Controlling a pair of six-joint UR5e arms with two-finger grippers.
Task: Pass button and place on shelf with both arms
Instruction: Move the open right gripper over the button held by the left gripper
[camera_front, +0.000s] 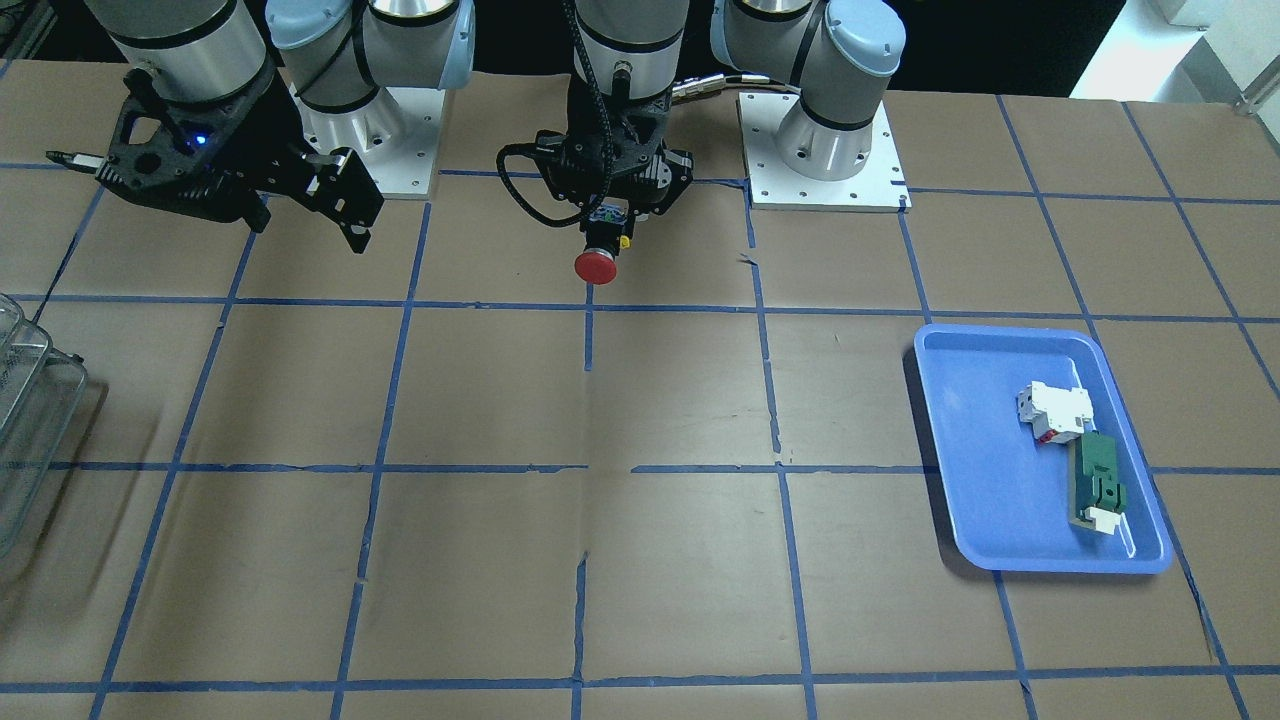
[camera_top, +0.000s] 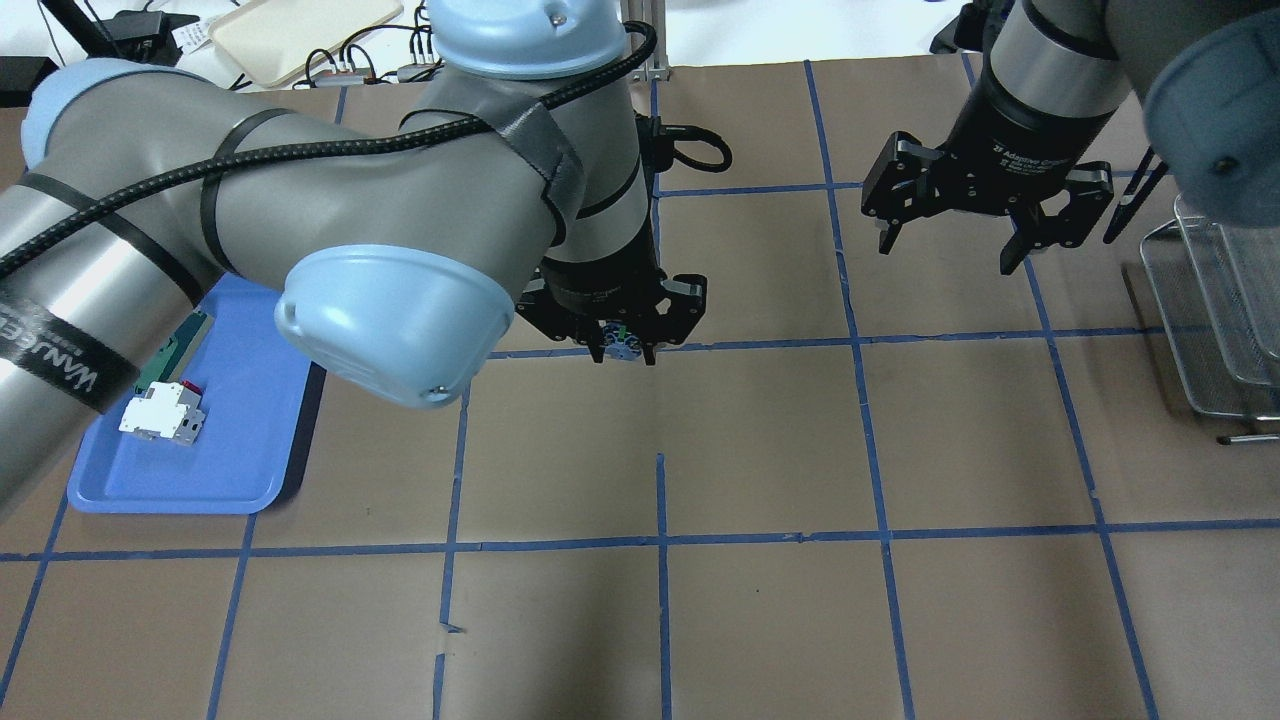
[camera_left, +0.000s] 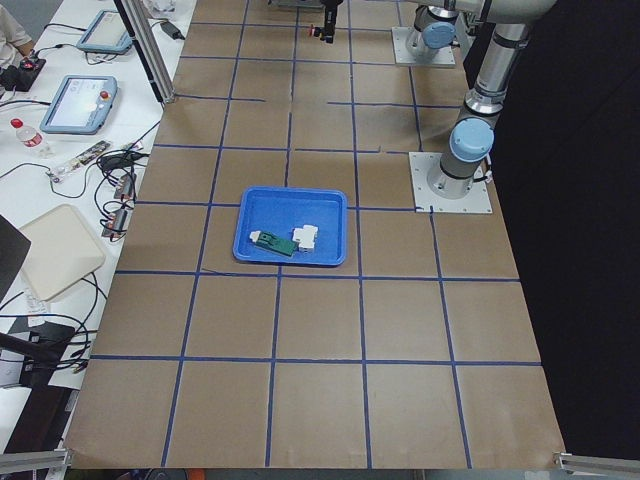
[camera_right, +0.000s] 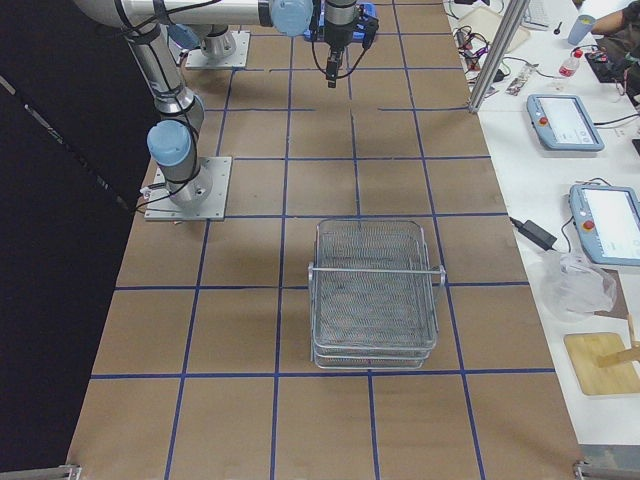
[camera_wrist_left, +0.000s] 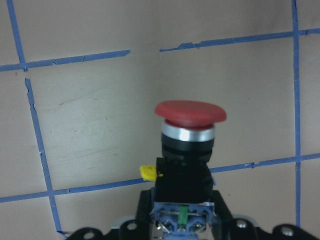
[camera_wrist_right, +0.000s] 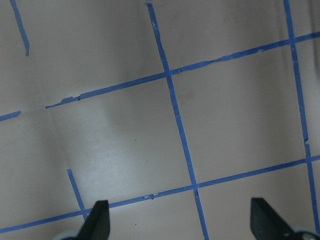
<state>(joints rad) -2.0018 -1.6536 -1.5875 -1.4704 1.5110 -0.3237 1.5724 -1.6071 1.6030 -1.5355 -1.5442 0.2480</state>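
Red-capped, black-bodied push-button (camera_front: 596, 262) poised for the pass
The left gripper (camera_front: 610, 213) grips its base, cap free for taking, above the counter's middle; the right gripper (camera_top: 948, 250) hangs spread and empty, nearer the silvery wire-mesh shelf (camera_right: 375, 290).

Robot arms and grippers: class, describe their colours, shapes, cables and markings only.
Left arm and right arm: silver-grey tubes, light-blue joint caps. A ribbed black cable is strapped along the left. Left gripper and right gripper: black, two-fingered.
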